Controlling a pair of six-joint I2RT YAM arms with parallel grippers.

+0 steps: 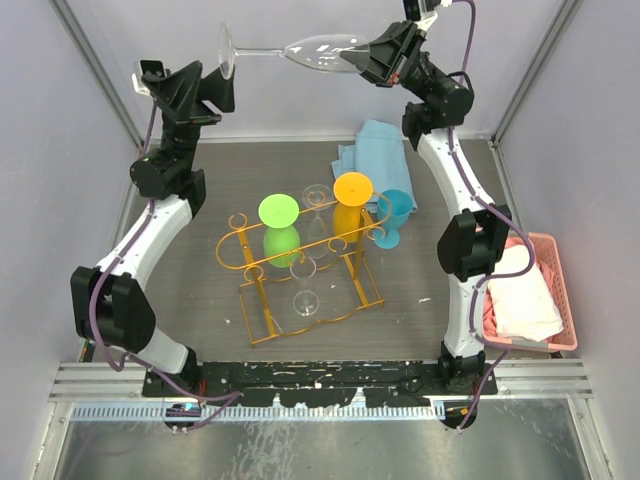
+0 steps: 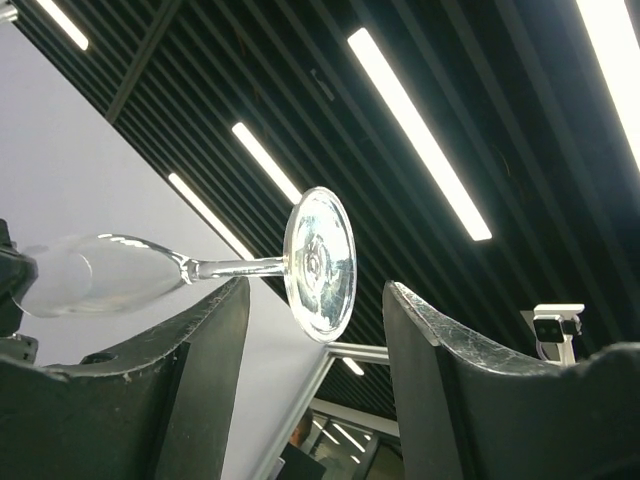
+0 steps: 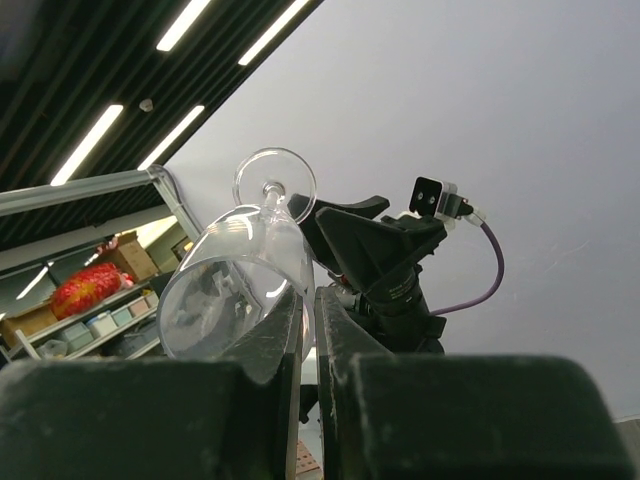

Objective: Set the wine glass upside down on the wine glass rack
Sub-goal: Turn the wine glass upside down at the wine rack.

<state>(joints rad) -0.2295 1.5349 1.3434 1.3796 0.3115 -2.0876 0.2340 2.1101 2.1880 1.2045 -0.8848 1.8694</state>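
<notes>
A clear wine glass (image 1: 320, 52) is held sideways high above the table's far edge. My right gripper (image 1: 365, 62) is shut on the rim of its bowl (image 3: 225, 290), with the glass wall pinched between the fingers (image 3: 285, 330). The stem and foot (image 2: 320, 262) point left. My left gripper (image 1: 215, 88) is open, and the foot sits just at its fingertips (image 2: 235, 300) without being gripped. The orange-gold wire wine glass rack (image 1: 240, 222) stands mid-table, well below both grippers.
The rack holds an upside-down green glass (image 1: 279, 225), an orange glass (image 1: 351, 200) and two clear glasses (image 1: 305, 300). A blue glass (image 1: 393, 212) stands by its right end. A blue cloth (image 1: 372, 150) lies behind. A pink basket (image 1: 562, 290) with cloths sits at the right.
</notes>
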